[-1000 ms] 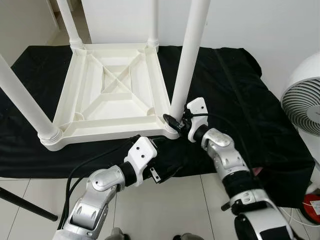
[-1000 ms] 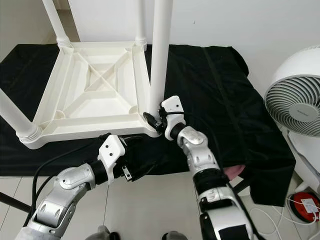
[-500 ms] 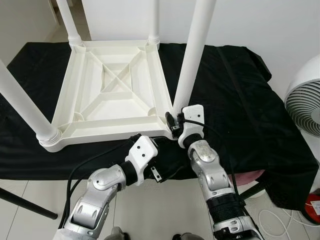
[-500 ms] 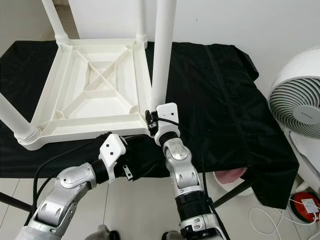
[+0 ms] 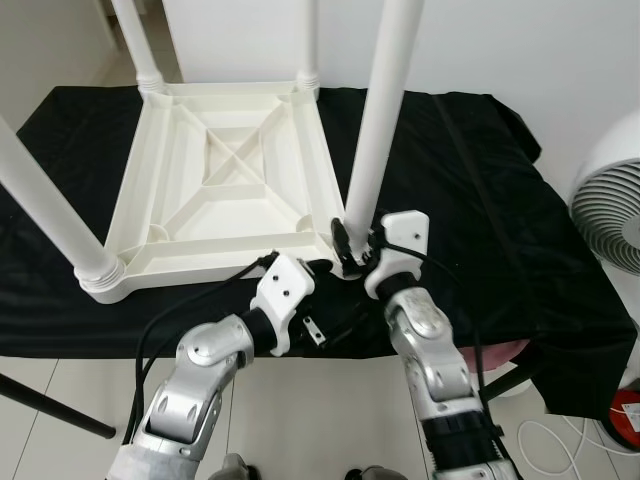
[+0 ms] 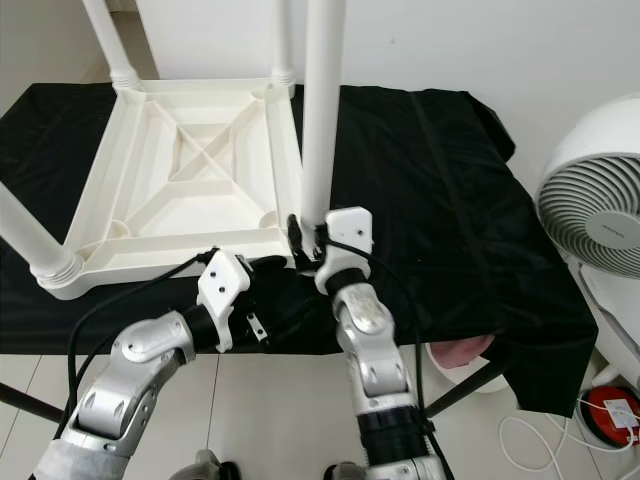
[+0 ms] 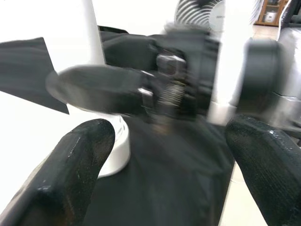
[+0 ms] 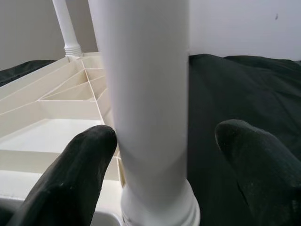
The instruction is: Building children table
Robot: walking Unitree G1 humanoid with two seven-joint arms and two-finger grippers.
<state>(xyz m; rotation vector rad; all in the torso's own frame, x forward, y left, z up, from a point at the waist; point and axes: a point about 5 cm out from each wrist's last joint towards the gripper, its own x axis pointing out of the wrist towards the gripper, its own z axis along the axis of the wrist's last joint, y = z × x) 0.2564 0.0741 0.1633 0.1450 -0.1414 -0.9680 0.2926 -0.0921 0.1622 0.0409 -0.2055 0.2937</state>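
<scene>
Lying upside down on a black cloth (image 5: 470,190), one white plastic table (image 5: 225,190) shows its ribbed underside with four white legs pointing up: one at each far corner, one at the near left corner (image 5: 50,205), and one at the near right corner (image 5: 385,110). The right gripper (image 5: 345,243) sits at the base of that near right leg, its two black fingers (image 8: 70,174) spread wide with the leg standing between them; whether either finger touches it cannot be told. The left gripper (image 5: 322,272) is just beside the same corner, below the right one, its two fingers (image 7: 75,160) also wide apart, nothing held, the right gripper's black parts blurred ahead of them. One white fan (image 6: 595,215) stands past the cloth's right edge; small grey lettering on its hub is too small to read.
</scene>
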